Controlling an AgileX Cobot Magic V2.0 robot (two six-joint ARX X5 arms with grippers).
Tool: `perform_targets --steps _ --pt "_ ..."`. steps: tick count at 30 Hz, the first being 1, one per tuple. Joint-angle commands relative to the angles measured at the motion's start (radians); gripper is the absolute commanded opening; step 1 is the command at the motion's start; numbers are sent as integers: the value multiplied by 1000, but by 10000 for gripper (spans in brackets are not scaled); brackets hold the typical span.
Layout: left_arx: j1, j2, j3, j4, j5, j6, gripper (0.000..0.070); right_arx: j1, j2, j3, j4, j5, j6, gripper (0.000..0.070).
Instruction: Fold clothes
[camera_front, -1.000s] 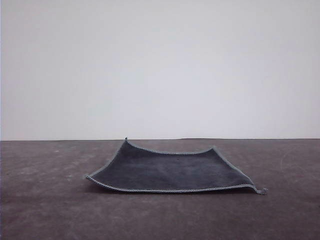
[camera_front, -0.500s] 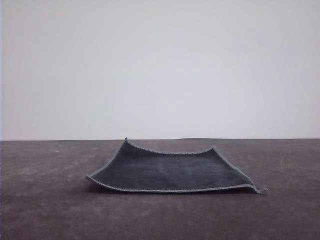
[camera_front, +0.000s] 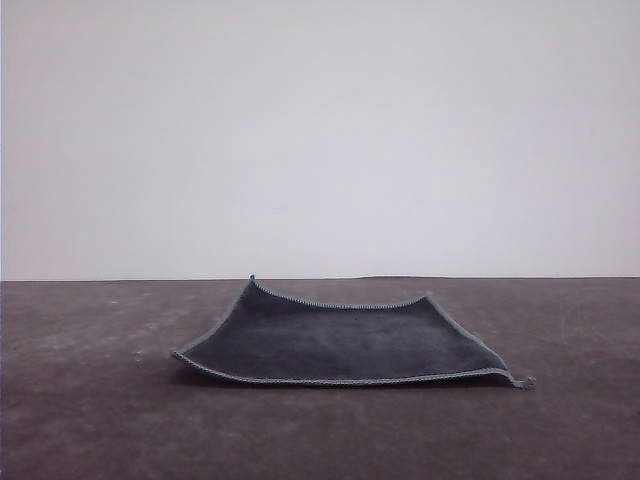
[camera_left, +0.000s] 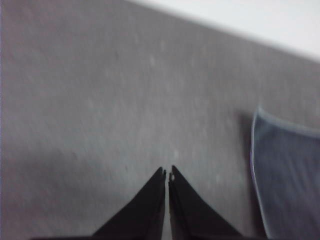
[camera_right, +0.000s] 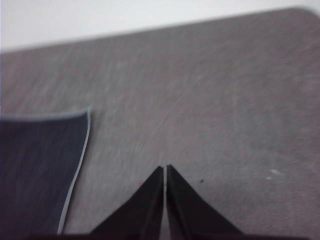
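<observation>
Wrist views showed the left tool (camera_left: 167, 175) and the right tool (camera_right: 164, 169) each with tips pressed together, gripping nothing, above the dark tabletop (camera_front: 90, 420), the cloth (camera_front: 340, 343) lying flat, dark face up, between and apart from both.

Bare test bench: dark table (camera_front: 90, 420) (scuffed) before blank white wall (camera_front: 320, 130).
</observation>
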Motion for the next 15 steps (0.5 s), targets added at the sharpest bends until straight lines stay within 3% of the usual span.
perform_targets --steps 1,5,15 --pt "1 52 37 -4 31 57 3 -1 50 19 2 -36 -61 6" --pt "-9 164 64 -4 94 98 3 0 179 24 20 -135 -77 6" --pt "-145 302 65 57 133 151 3 48 441 24 118 -211 -60 6"
